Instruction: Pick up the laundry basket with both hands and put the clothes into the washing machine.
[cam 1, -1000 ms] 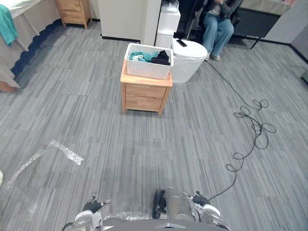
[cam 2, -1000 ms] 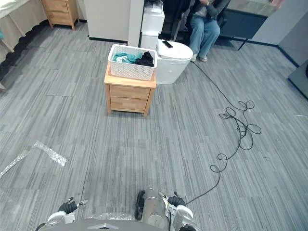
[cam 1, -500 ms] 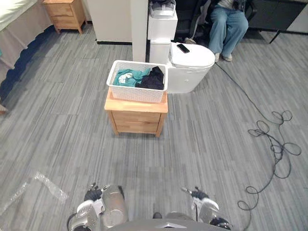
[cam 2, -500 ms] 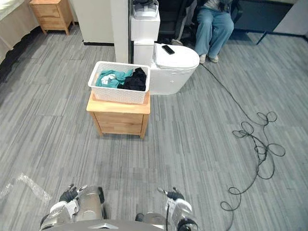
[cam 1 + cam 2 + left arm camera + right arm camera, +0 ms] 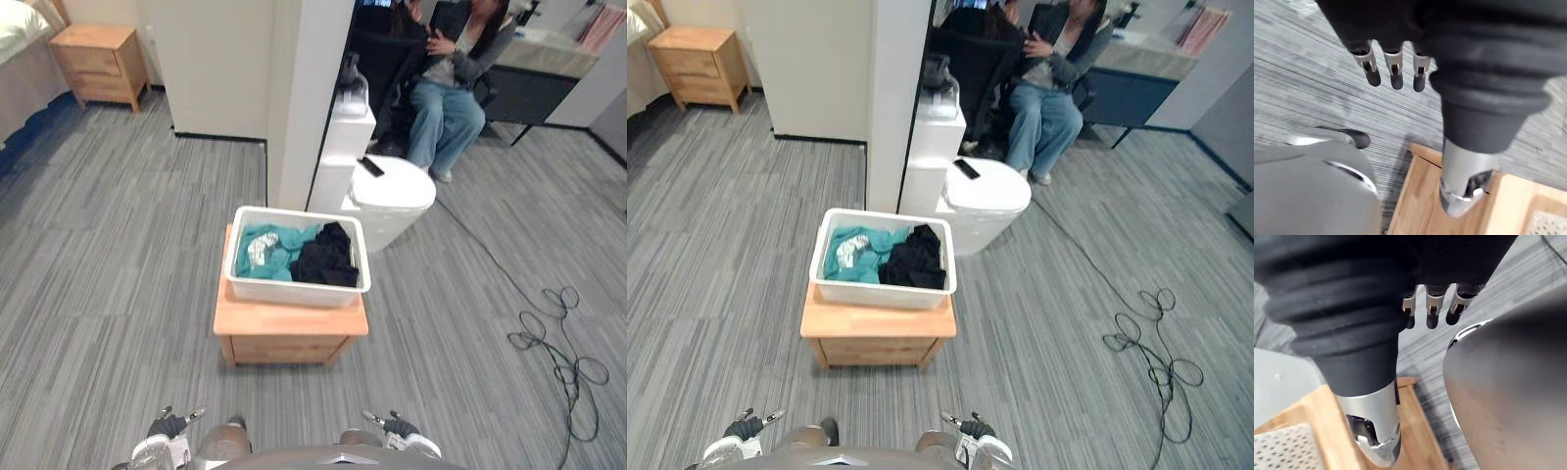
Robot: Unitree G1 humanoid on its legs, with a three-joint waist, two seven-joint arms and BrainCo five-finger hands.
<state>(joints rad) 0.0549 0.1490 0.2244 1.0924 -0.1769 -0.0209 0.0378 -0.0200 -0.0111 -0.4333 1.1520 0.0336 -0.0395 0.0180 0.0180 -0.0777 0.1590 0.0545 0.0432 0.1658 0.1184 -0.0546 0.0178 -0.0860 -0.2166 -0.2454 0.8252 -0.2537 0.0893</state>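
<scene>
Laundry basket (image 5: 294, 292): white, perforated walls, teal and black clothes (image 5: 269, 253) inside; on tabletop (image 5: 289, 321), toward back edge.
Left robot hand (image 5: 1394, 68): low, fingers relaxed, empty.
Right robot hand (image 5: 1431, 308): low, released, empty.

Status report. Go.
Left hand and right hand open, empty, low. Basket of clothes on nightstand, untouched. Toilet lid shut, phone on it; person seated behind.

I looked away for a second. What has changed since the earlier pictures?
The camera moved: the robot has come closer to the basket. Nothing was grasped; left hand and right hand stay low and open. The basket still sits on the wooden cabinet, clothes inside.
</scene>
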